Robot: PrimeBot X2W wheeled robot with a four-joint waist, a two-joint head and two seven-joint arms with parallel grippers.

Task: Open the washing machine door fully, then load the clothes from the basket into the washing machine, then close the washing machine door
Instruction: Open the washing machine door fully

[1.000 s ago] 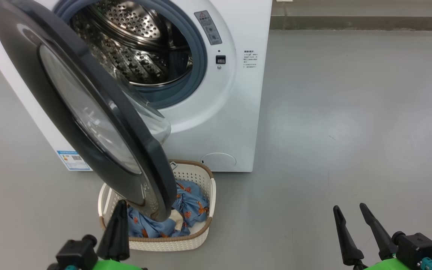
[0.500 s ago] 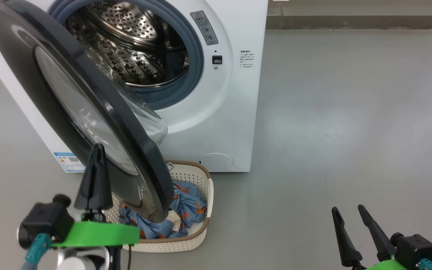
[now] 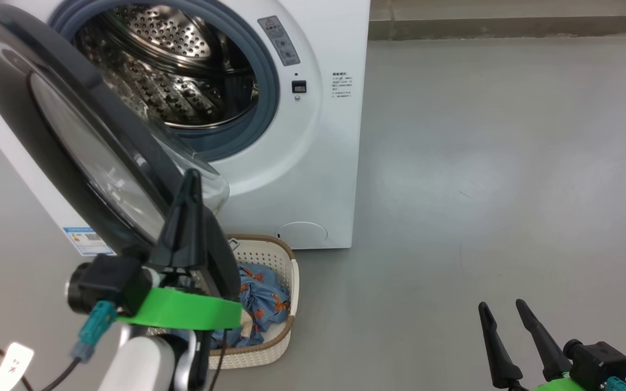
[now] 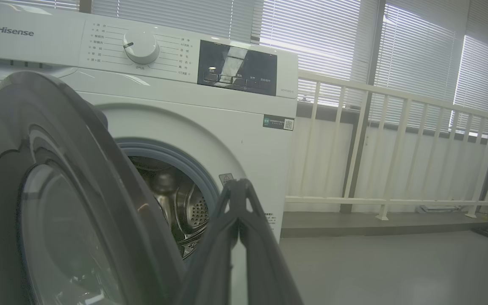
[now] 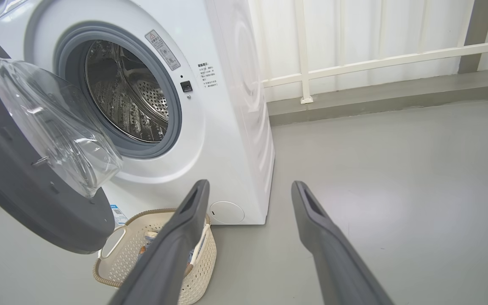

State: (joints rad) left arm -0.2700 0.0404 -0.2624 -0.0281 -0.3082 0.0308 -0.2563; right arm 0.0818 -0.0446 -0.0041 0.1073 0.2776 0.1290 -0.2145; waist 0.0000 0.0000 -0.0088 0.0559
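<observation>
White washing machine [image 3: 324, 136] 1 | black door [image 3: 14, 119] 1, open | basket [image 3: 261, 353] 1

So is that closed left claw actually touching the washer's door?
Cannot tell. In the head view the left gripper overlaps the rim of the washing machine door; the left wrist view shows no clear contact or gap.

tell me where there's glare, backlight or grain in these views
Head view: soft glare patch on the floor, highlights on the washing machine door. Left wrist view: backlit by bright window blinds, door dim and grainy. Right wrist view: evenly lit, reflections on the door's glass bowl.
</observation>
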